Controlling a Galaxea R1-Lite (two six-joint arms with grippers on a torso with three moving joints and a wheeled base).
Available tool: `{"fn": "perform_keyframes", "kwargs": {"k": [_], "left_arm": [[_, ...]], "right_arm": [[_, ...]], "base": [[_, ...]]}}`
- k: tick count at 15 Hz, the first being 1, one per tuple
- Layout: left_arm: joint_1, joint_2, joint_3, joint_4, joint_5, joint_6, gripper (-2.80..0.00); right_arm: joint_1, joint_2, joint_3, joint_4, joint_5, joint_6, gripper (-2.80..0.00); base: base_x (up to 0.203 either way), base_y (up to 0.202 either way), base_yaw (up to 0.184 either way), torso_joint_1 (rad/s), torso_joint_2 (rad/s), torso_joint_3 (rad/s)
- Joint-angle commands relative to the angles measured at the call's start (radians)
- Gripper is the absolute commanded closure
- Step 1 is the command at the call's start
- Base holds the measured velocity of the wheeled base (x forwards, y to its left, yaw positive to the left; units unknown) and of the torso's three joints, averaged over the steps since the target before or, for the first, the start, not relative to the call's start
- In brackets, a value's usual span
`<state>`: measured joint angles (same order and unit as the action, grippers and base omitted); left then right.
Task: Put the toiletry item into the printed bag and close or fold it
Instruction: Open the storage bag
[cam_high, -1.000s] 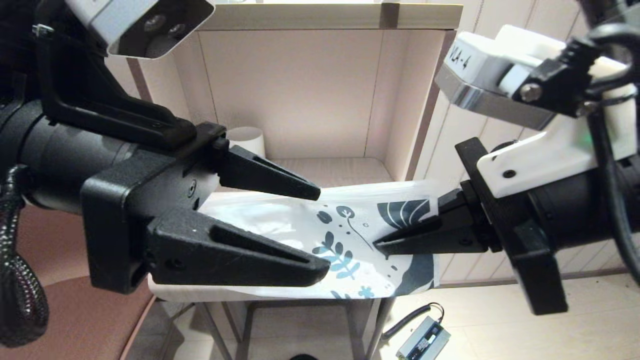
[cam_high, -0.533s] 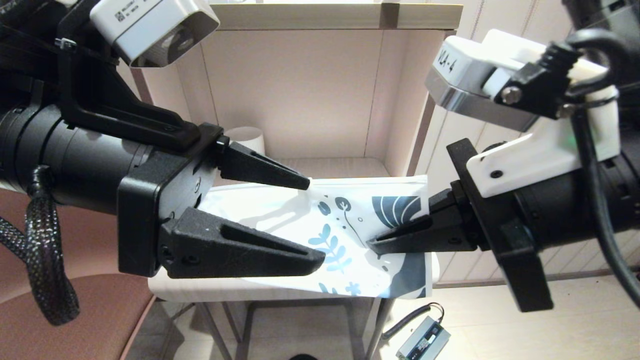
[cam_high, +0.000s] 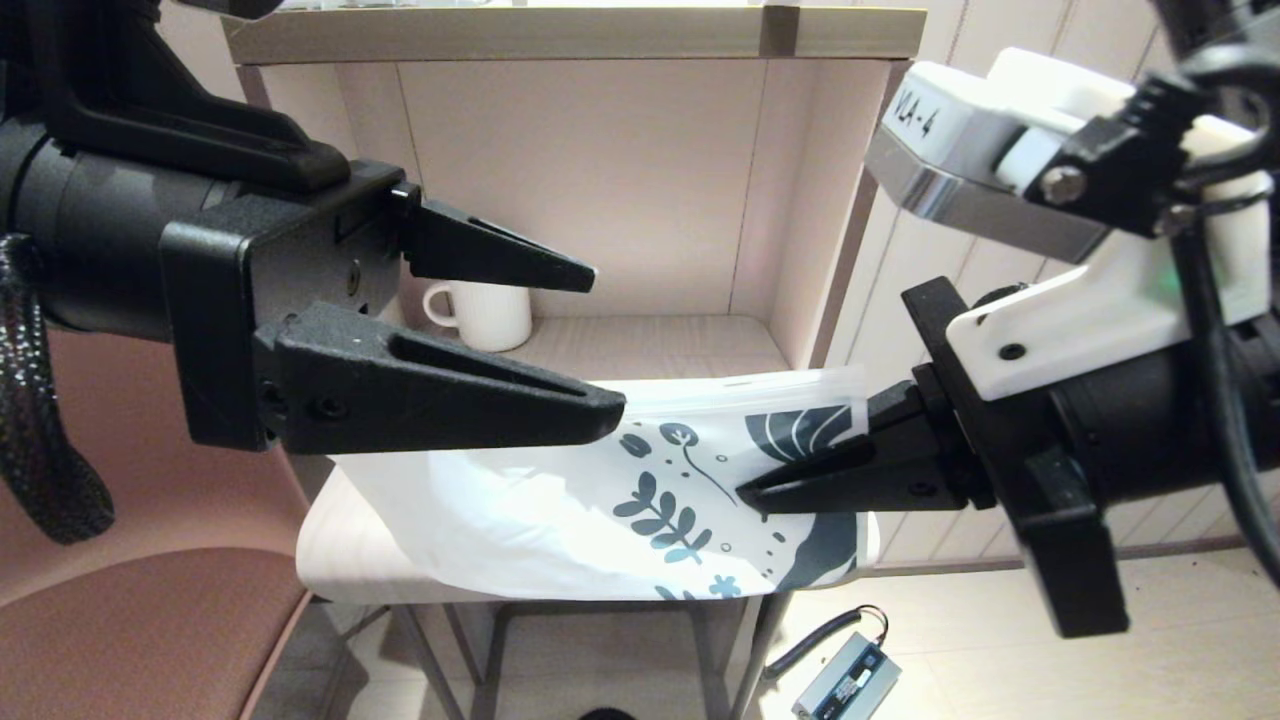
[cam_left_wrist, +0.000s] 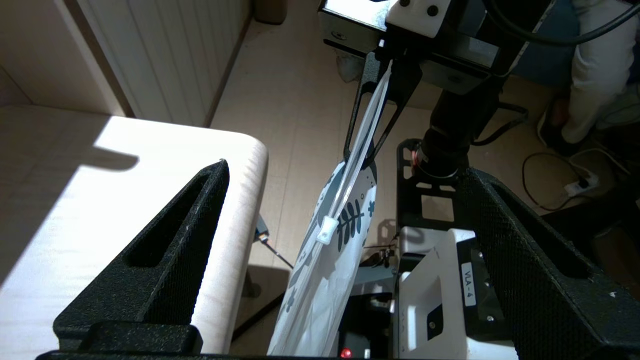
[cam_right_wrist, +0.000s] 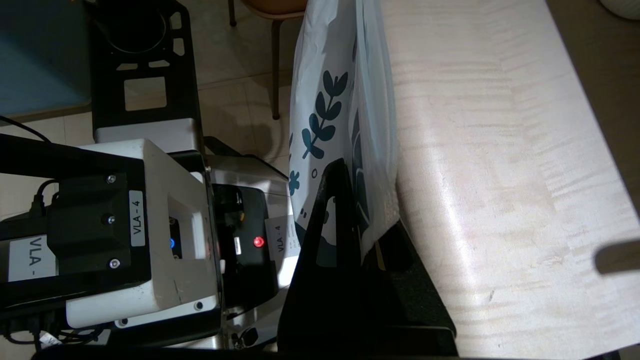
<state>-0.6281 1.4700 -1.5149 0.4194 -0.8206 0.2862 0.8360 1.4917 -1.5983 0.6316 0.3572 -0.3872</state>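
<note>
Left side of the head view: my left gripper (cam_high: 600, 350) hangs in the air above the plain end of the printed bag (cam_high: 560, 510), jaws spread wide with nothing between them. I see no contact with the plastic; the lower finger passes in front of the bag's top edge without touching it. Behind it a white mug (cam_high: 485, 312) stands on the lower shelf of the open cabinet (cam_high: 640, 180).

Centre: the bag hangs by one end, drooping down and to the left in front of the pale table (cam_high: 330, 560). The leaf print sits at the held end. In the left wrist view the bag (cam_left_wrist: 325, 260) shows edge-on, with its small white zip slider (cam_left_wrist: 327, 231) part-way along the top edge. I cannot tell how far the zip is drawn, nor whether the toiletry item is inside; no item shows in any view.

Right: my right gripper (cam_high: 745, 492) is clamped on the printed end of the bag; the right wrist view has both fingers pinching the plastic (cam_right_wrist: 345, 140) just off the table edge (cam_right_wrist: 500, 175). My reading: the right hand serves as an anchor, keeping the top edge taut so the slider stays within reach of the free left hand.

Likely next: bring the left jaws down onto the slider or the edge to finish closing.
</note>
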Motion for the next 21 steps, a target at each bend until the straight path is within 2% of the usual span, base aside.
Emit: {"fn": "perform_keyframes", "kwargs": {"k": [1, 4, 8, 14, 21], "left_arm": [[0.001, 0.003, 0.025, 0.0, -0.005, 0.006, -2.8], [0.001, 0.023, 0.033, 0.001, -0.003, 0.041, -2.8], [0.01, 0.021, 0.036, 0.001, 0.0, 0.043, -2.8], [0.078, 0.022, 0.048, 0.002, -0.002, 0.07, -2.8], [0.096, 0.019, 0.064, 0.004, 0.001, 0.09, -2.8]], "right_arm": [[0.0, 0.005, -0.008, 0.003, 0.002, -0.004, 0.0], [0.0, 0.01, -0.02, -0.001, 0.002, -0.009, 0.0], [0.002, 0.021, -0.02, -0.006, 0.002, -0.009, 0.0], [0.002, 0.019, -0.016, -0.006, 0.002, -0.009, 0.0], [0.002, 0.019, -0.019, -0.006, 0.003, -0.009, 0.0]], "base": [[0.0, 0.0, 0.0, 0.0, 0.0, 0.0], [0.0, 0.0, 0.0, 0.0, 0.0, 0.0], [0.0, 0.0, 0.0, 0.0, 0.0, 0.0], [0.0, 0.0, 0.0, 0.0, 0.0, 0.0], [0.0, 0.0, 0.0, 0.0, 0.0, 0.0]]}}
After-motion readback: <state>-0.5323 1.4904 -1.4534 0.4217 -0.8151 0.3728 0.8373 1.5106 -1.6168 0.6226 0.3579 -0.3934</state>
